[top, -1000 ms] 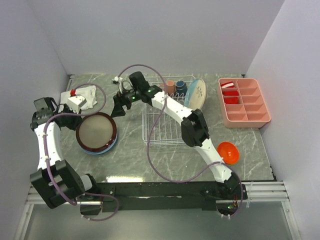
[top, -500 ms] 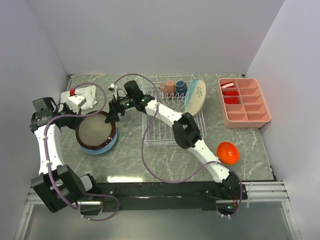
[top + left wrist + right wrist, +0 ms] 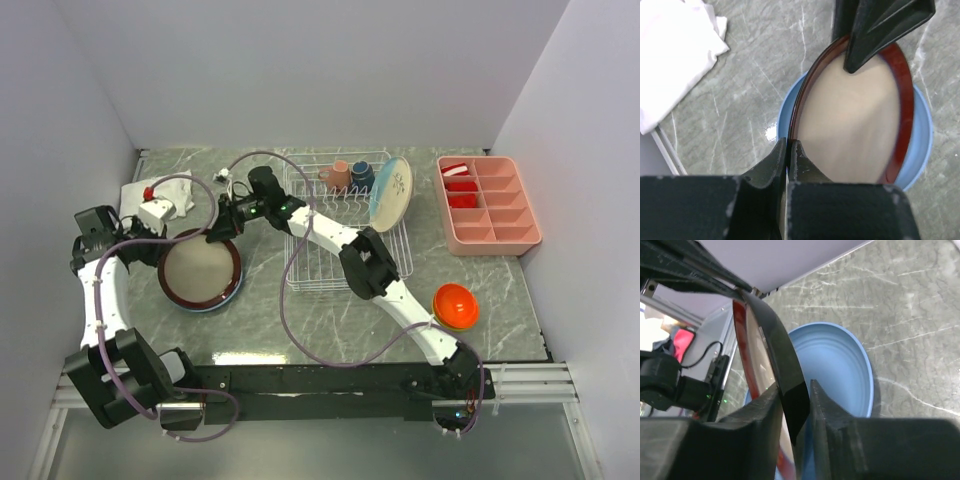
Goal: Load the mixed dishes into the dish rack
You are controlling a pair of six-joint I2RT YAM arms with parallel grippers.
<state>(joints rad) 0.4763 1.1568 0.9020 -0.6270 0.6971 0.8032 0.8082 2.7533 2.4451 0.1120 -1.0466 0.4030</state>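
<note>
Maroon-rimmed plate (image 3: 200,272) left of the dish rack (image 3: 320,265), rim clamped by left gripper (image 3: 788,152) and right gripper (image 3: 792,400) (close together), tilted above one blue plate (image 3: 926,145), rack holding one cream-and-blue plate (image 3: 390,192) and two mugs (image 3: 362,176), one orange bowl (image 3: 455,305) on the table.

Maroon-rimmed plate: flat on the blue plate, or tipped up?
Tipped: left gripper and right gripper pinch the maroon-rimmed plate, angled off the blue plate.

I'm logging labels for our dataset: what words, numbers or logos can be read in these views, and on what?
None: no readable text in any view.
The maroon-rimmed plate: plain, unmarked.
The pale plate standing in the dish rack: small dots, no letters.
The pink tray: no label visible.
</note>
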